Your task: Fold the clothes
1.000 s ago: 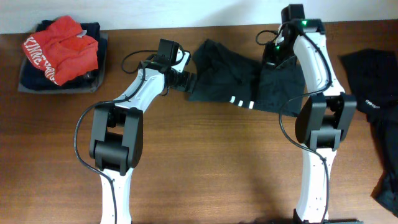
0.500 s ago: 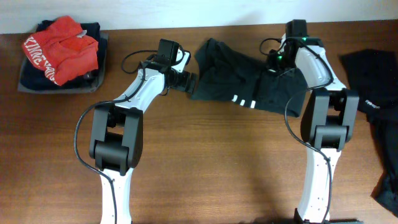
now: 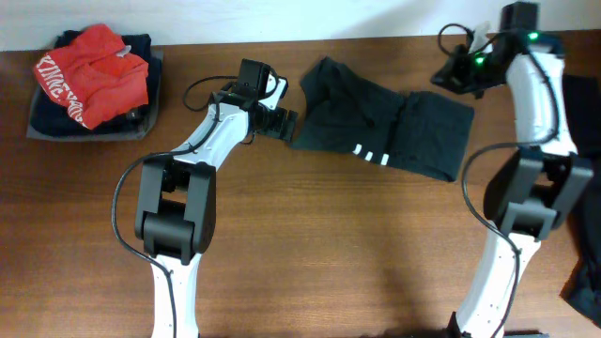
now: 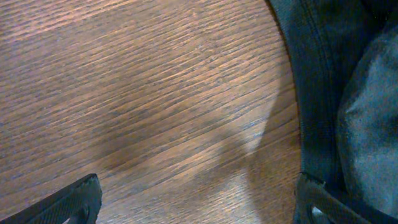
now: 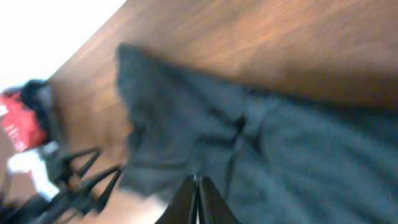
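Across the back of the brown wooden table [image 3: 310, 244] lies the limp black T-shirt with white stripes [image 3: 394, 127], spread but rumpled; left claw [image 3: 284, 122] gapes wide at its left edge, holding nothing; right claw [image 3: 447, 77] is pinched shut & empty above the rear right corner; step looks like laying flat pre-fold; next needs both claws gripping an edge, carrying it over w/o bunching.

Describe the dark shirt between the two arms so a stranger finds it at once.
On the wooden table, look at the middle of the far side. The black shirt lies spread there. Only it shows three short white stripes; the left pile is red on top.
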